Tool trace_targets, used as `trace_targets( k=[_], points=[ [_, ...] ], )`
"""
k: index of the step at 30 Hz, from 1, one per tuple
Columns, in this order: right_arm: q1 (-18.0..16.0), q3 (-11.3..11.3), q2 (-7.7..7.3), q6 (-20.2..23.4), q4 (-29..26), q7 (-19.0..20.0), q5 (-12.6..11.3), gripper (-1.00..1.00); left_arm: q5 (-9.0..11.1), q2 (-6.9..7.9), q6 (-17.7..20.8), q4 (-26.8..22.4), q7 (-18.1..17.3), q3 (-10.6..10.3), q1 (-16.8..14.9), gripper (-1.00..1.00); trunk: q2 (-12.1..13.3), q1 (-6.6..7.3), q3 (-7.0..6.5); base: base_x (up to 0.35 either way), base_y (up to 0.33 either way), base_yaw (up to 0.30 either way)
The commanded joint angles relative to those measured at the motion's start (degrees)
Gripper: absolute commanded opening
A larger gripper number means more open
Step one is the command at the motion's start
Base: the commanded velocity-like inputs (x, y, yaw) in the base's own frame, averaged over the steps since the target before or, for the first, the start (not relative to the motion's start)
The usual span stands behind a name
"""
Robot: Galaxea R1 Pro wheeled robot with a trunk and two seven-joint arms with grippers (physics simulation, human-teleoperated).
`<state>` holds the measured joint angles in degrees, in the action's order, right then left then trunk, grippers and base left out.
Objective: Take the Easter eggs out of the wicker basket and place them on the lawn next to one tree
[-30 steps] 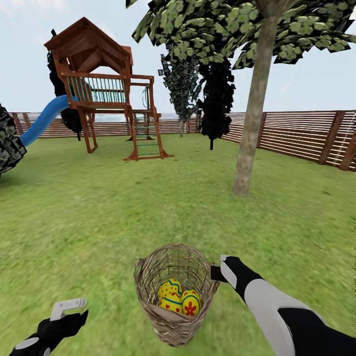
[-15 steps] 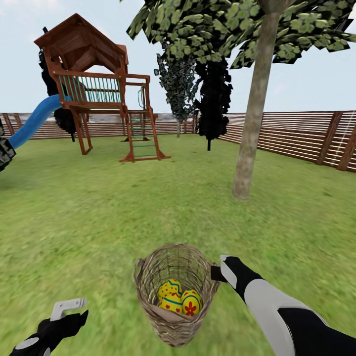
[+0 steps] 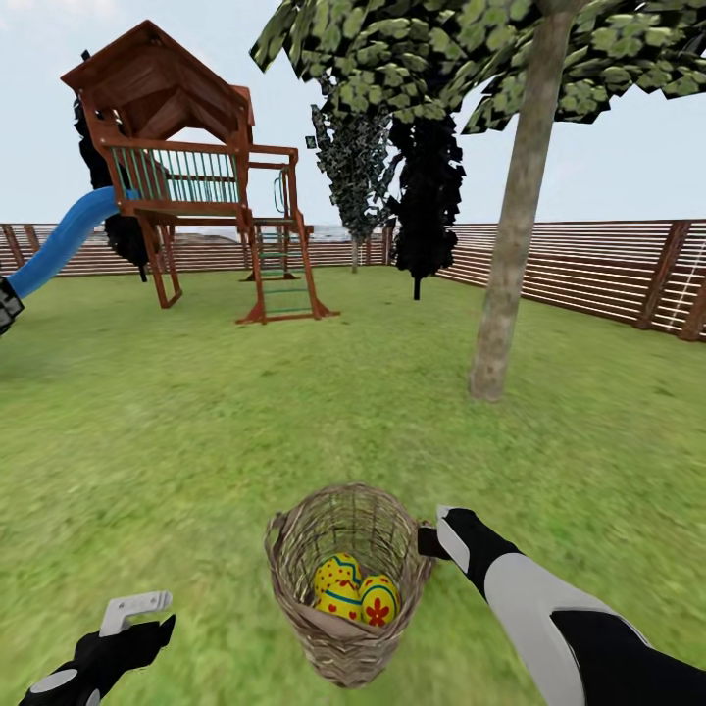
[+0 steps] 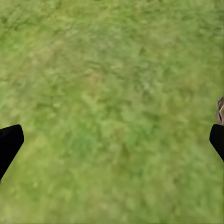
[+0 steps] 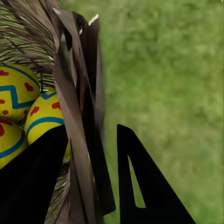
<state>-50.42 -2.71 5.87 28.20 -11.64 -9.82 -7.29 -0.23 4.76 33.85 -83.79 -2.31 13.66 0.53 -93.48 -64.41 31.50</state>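
Above the lawn hangs one wicker basket (image 3: 343,647), three Easter eggs (image 3: 355,588) inside; right end effector (image 3: 428,542) pinches its rim.

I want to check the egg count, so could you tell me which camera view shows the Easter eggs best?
The head view: the Easter eggs lie uncovered in the open wicker basket, seen from above. The right wrist view shows them closer, through the open top, but partly hidden by a basket strip and a finger of the right gripper. The left wrist view shows lawn.

A wooden playset (image 3: 196,167) with blue slide (image 3: 61,240) before a slatted fence (image 3: 588,270).
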Motion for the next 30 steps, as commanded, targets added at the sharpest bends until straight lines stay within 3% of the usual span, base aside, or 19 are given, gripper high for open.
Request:
trace_targets(
  k=[1,19,30],
  points=[
    [-0.03,-0.54,0.08,0.10,-0.13,-0.37,-0.98,-1.00,-0.04,0.03,0.26,-0.09,-0.24,0.05,0.00,1.00,-0.03,-0.03,0.05,0.313,0.089,0.000],
    [-0.03,-0.37,0.54,0.10,-0.19,-0.37,-0.89,-1.00,-0.04,0.02,0.25,-0.08,-0.15,0.05,0.00,1.00,-0.03,-0.03,0.05,0.313,0.089,-0.003],
    [-0.03,-0.39,0.54,0.10,-0.20,-0.37,-0.89,-1.00,-0.04,0.06,0.25,-0.09,-0.24,0.05,0.00,1.00,-0.03,-0.03,0.05,0.313,0.088,-0.159]
  ],
)
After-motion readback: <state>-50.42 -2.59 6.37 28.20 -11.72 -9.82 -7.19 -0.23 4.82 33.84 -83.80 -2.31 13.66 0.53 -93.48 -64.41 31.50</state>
